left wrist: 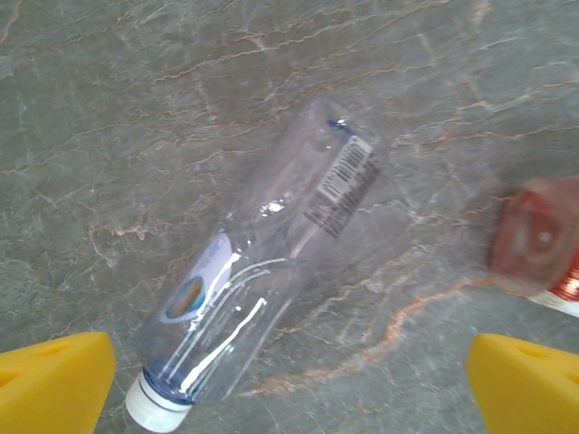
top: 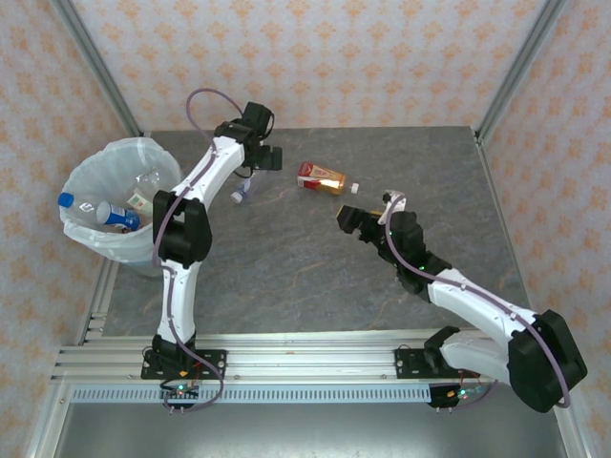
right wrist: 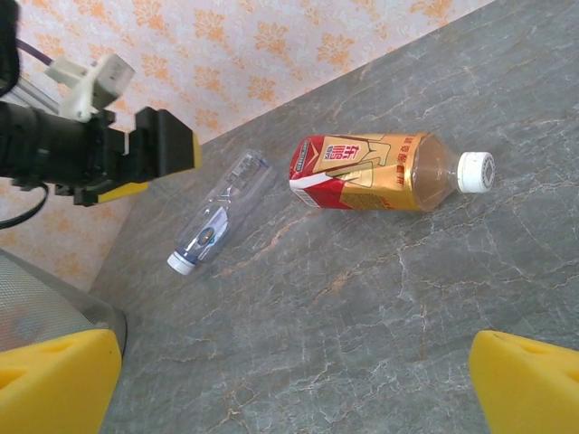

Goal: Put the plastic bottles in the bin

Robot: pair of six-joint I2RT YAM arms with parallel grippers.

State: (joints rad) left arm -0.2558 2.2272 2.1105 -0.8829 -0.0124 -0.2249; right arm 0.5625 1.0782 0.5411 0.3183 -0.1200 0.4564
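table (top: pixel 286 277) left: bin (top: pixel 78 235) w/ bottles (top: pixel 113 214)

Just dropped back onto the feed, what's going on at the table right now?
Both grippers are open and hold nothing. The left gripper hovers over a clear white-capped bottle lying on the table. The right gripper points toward a red-and-gold labelled bottle lying nearby, without touching it. Several bottles already lie in the bag-lined bin at the table's left edge, so these two are what's left out.
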